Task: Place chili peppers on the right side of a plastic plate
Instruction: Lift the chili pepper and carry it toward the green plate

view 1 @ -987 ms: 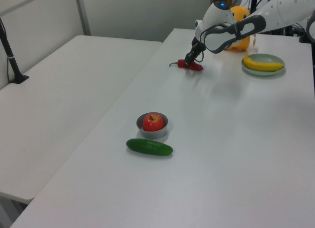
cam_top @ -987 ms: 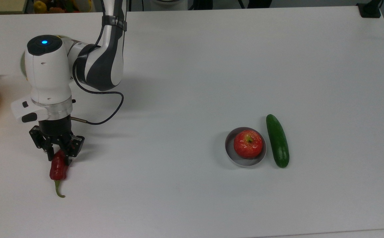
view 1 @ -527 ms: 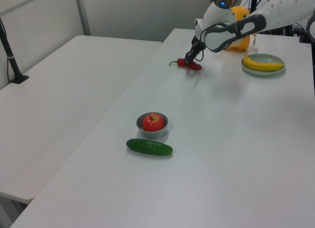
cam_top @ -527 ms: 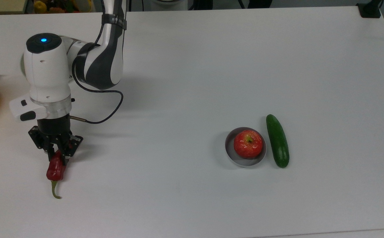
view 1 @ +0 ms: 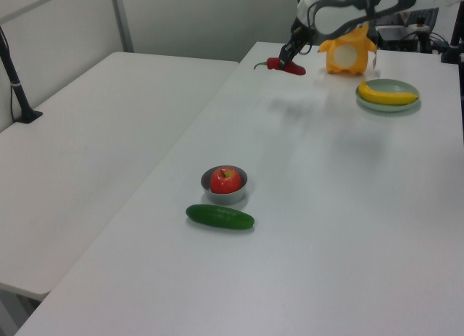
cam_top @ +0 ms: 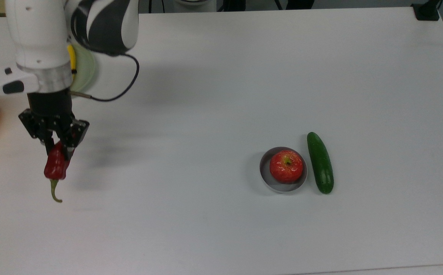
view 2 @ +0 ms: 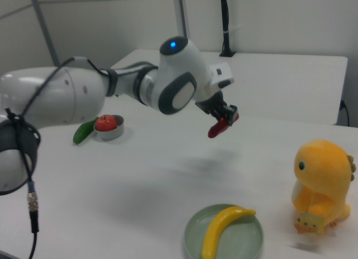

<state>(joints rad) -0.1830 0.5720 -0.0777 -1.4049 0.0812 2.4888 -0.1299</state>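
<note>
One chili pepper (cam_top: pixel 56 165) hangs clamped in the end effector (cam_top: pixel 55 143) above the table (cam_top: pixel 244 76).

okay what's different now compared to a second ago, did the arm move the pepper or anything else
The gripper, now shut on the chili pepper, has lifted it off the table; in the right view it hangs in the air, and in the top view it has shifted up the picture, nearer the plastic plate. The banana on the plate, the apple in its grey bowl and the cucumber stayed put.
</note>
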